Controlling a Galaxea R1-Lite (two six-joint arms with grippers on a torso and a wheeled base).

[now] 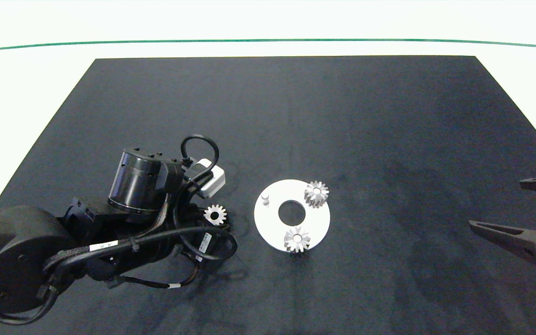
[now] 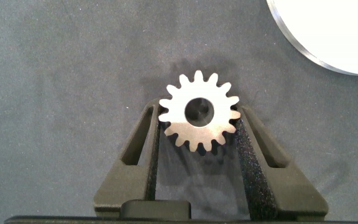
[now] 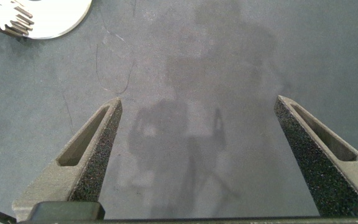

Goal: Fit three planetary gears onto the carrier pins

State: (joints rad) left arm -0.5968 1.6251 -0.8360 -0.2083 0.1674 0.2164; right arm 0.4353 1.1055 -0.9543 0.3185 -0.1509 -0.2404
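Two gears sit seated on the white disc, each over a pin; the third pin stands bare on the disc's left side. Last gear lies flat on the dark surface just left of the disc, close to that free pin, likely so the left arm has a short carry.

Left gripper: low over the surface, fingers narrowed on the gear's teeth from both sides, pads touching or all but touching. Lifted or resting: can't tell.

Right gripper: parked at the right edge, spread wide, holding nothing.
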